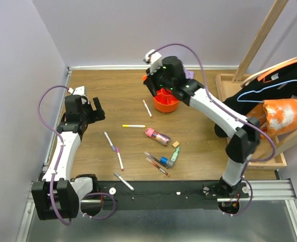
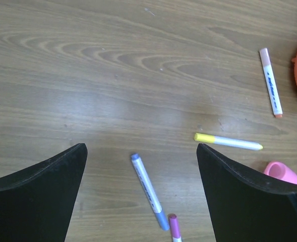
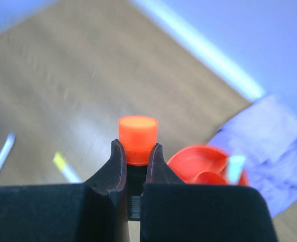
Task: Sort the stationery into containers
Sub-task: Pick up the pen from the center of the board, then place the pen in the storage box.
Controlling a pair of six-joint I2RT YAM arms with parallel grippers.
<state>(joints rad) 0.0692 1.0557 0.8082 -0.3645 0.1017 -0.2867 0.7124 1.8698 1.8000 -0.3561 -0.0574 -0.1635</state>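
My right gripper (image 1: 152, 83) (image 3: 136, 151) is shut on an orange highlighter (image 3: 137, 138), held upright just left of the round orange cup (image 1: 166, 102) (image 3: 198, 164); a mint item (image 3: 235, 169) stands in the cup. My left gripper (image 1: 96, 111) (image 2: 140, 147) is open and empty above a blue-capped pen (image 2: 148, 191) (image 1: 109, 141). On the table lie a yellow-capped pen (image 1: 133, 126) (image 2: 228, 141), a pink-capped pen (image 1: 146, 108) (image 2: 270, 80), a pink tube (image 1: 157, 135) (image 2: 281, 172), a tan eraser (image 1: 176, 144), a mint highlighter (image 1: 174, 157), red pens (image 1: 157, 166), a purple-capped pen (image 1: 119, 159) and a grey pen (image 1: 124, 181).
A lilac cloth (image 1: 189, 74) (image 3: 269, 146) lies behind the cup. A shallow wooden tray (image 1: 228, 83) sits at the right, with black and orange fabric (image 1: 284, 113) and a wooden frame (image 1: 259, 35) over it. Walls close the left and back sides.
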